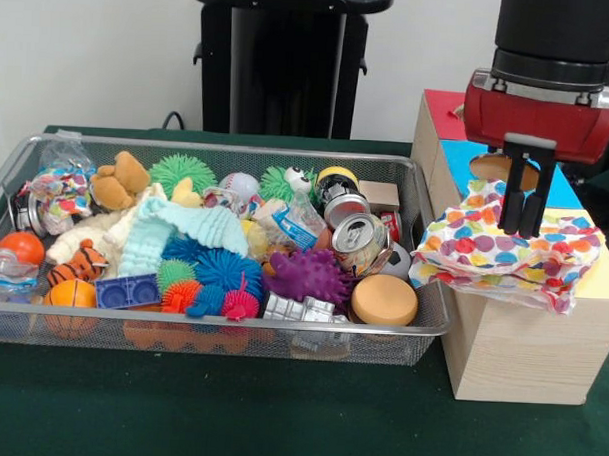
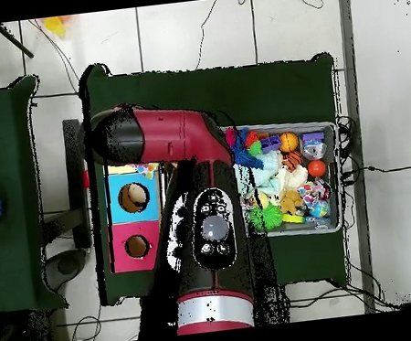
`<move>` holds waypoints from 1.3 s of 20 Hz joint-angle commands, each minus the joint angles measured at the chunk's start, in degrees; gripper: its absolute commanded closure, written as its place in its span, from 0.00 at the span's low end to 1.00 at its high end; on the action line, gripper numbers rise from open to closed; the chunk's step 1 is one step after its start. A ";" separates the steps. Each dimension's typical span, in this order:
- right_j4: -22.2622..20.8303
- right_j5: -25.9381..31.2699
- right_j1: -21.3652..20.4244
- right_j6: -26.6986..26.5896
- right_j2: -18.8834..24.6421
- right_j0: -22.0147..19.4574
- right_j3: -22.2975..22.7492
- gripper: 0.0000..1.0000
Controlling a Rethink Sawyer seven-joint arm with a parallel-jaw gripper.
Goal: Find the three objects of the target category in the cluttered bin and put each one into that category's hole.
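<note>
Dotted cloth hides yellow hole; hand above.

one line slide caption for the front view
Gripper over the large dotted fabric draped across the wooden box, beside the cluttered bin.

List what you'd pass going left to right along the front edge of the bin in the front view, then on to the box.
Orange ball → blue block → pink spiky ball → purple spiky ball → tan round sponge → dotted fabric draped over the wooden box.
</note>
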 commanded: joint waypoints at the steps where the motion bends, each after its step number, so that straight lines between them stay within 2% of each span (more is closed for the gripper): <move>1: -2.20 -2.91 2.99 1.11 5.96 -2.33 6.05 1.00; 6: -2.52 -3.17 4.06 1.02 6.32 -2.64 4.90 1.00; 12: -2.75 -6.27 5.30 0.19 8.21 -3.76 5.31 1.00; 19: -3.07 -6.36 6.08 0.26 8.55 -3.93 4.54 1.00; 26: -2.25 -6.23 3.25 4.03 6.95 -1.43 8.46 1.00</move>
